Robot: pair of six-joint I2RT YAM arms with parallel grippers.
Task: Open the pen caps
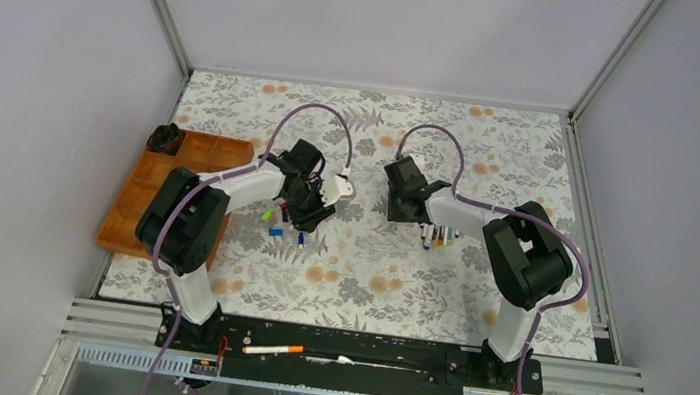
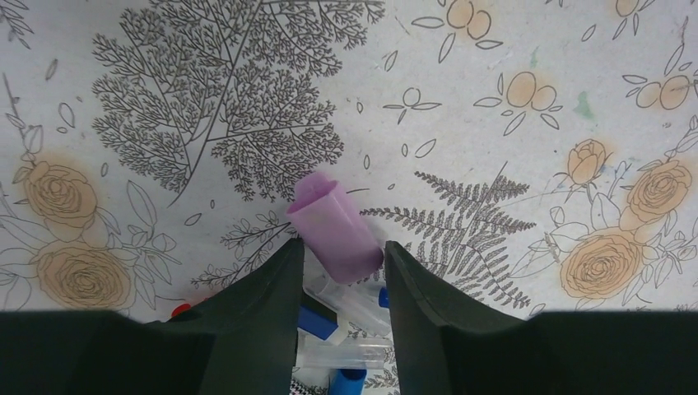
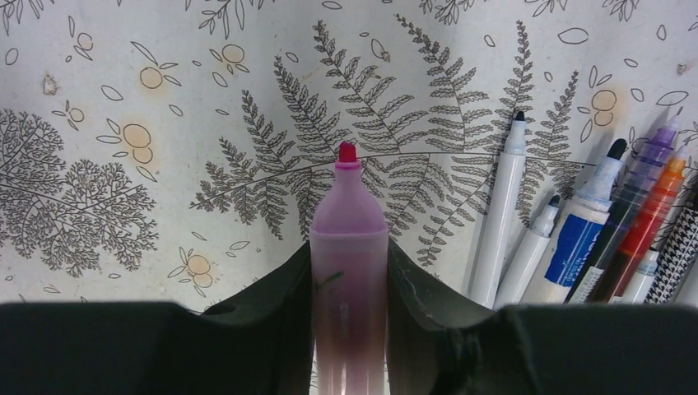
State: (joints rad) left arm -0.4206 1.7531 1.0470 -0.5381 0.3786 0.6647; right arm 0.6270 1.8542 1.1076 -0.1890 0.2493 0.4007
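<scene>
Clamped the pink highlighter (image 3: 348, 280) in the right gripper (image 3: 348, 247), bare tip pointing to 12 o'clock. Saw uncapped pens (image 3: 576, 239) lying at its 3 o'clock. Found the pink cap (image 2: 333, 234) tilted between the left gripper (image 2: 343, 244) fingers, leaning toward 11 o'clock; could not tell whether grasped or released.

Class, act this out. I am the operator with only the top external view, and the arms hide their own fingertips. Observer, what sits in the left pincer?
Observer: A pink cap lies tilted between the tips of the left pincer; whether it is gripped, I cannot tell.
Operator: And the right pincer?
Observer: The right pincer is shut on the pink highlighter, its nib bare.
Operator: The pens beside it?
Observer: Several of those pens show bare tips too.
</scene>
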